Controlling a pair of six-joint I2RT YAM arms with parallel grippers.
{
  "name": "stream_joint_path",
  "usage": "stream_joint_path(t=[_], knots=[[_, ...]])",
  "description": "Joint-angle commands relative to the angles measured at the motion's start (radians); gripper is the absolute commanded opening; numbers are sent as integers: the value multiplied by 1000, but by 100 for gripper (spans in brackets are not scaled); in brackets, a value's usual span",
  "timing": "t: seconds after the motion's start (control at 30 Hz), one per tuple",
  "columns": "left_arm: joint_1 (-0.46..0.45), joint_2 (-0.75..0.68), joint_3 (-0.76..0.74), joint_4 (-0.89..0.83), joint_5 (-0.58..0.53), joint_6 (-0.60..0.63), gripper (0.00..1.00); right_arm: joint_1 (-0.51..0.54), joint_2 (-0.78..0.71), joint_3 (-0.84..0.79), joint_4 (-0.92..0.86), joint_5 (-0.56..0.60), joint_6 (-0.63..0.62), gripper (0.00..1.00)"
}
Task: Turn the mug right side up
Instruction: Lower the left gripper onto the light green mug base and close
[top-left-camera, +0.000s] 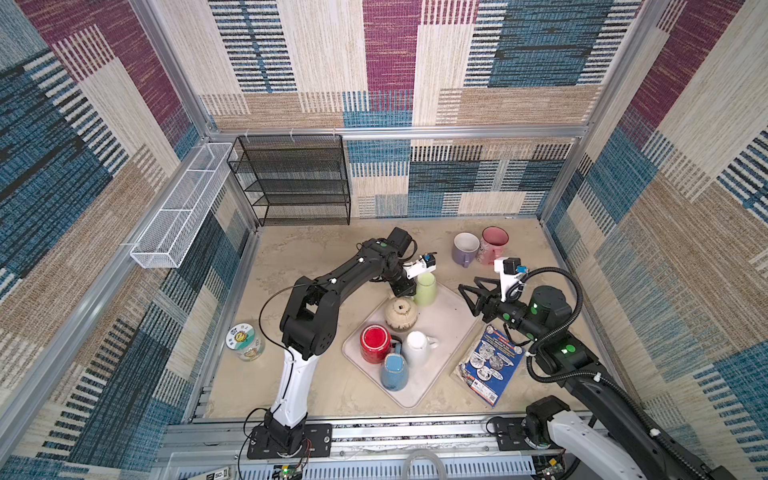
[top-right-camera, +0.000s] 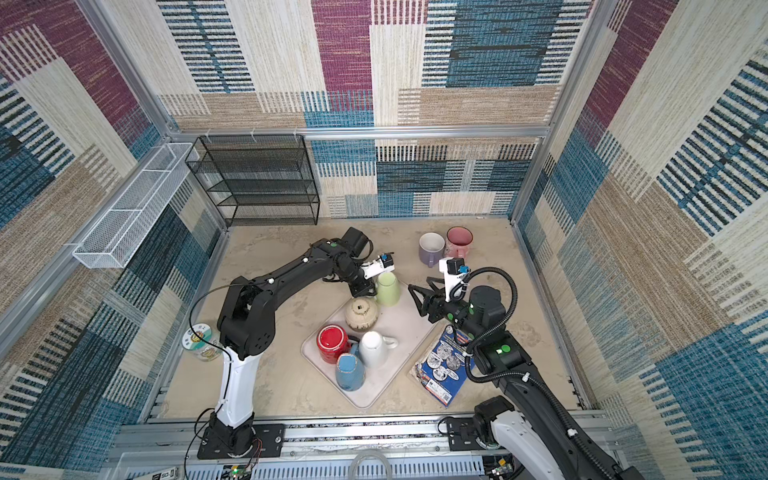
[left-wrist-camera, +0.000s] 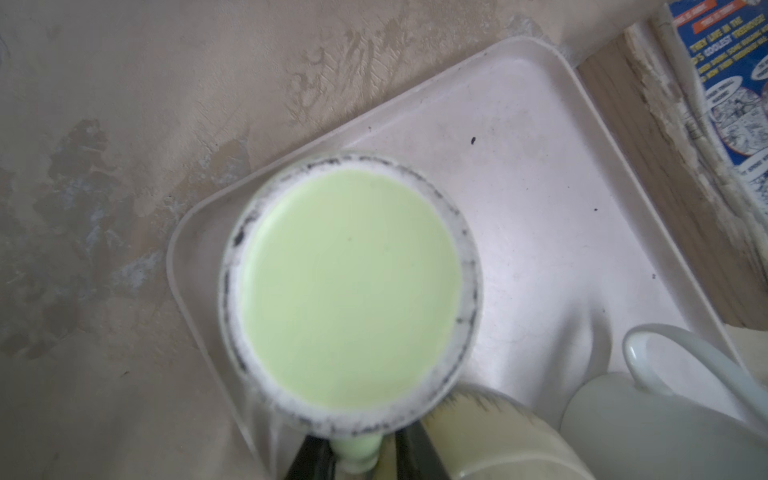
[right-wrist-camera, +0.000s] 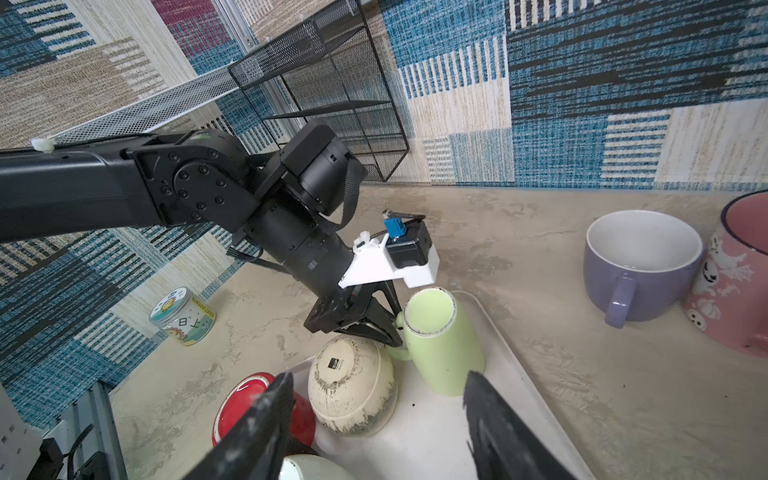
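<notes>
Inverted mug (top-left-camera: 426, 289), base up, long axis vertical, on tray (top-left-camera: 451, 332) corner, directly ahead of left end effector (left-wrist-camera: 363, 446); handle (left-wrist-camera: 355, 461) flanked by its part-closed jaws, firm grip not confirmable. Right end effector (right-wrist-camera: 378, 376) wide open, empty, farther off beyond the mug. Nearer arm: left; likely needs lift and wrist roll to upend

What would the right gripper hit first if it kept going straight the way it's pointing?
Most likely the left arm's wrist: the open right gripper points toward it, above the upside-down green mug, with nothing between them. Its height is hard to judge, so it might pass just over.
</notes>
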Motion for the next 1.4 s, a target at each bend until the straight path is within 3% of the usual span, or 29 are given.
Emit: stream_joint_path(t=[0.0, 0.53, 0.9, 1.07, 1.2, 1.33, 1.37], knots=[[-7, 8, 8, 11, -34, -30, 29, 1, -11, -4, 31, 16, 7, 67], [-30, 44, 71, 14, -89, -37, 28, 2, -34, -1, 21, 20, 6, 67], [-38, 67, 82, 13, -121, -33, 34, 1, -40, -4, 22, 24, 7, 67], [-41, 76, 102, 14, -127, -34, 27, 1, -40, -5, 24, 25, 5, 67], [-45, 81, 113, 14, -125, -29, 17, 1, -40, -5, 22, 30, 6, 67], [-53, 75, 110, 13, -141, -22, 0, 1, -46, -4, 24, 39, 6, 67], [-55, 73, 108, 14, -143, -22, 0, 2, -47, -5, 25, 42, 6, 68]])
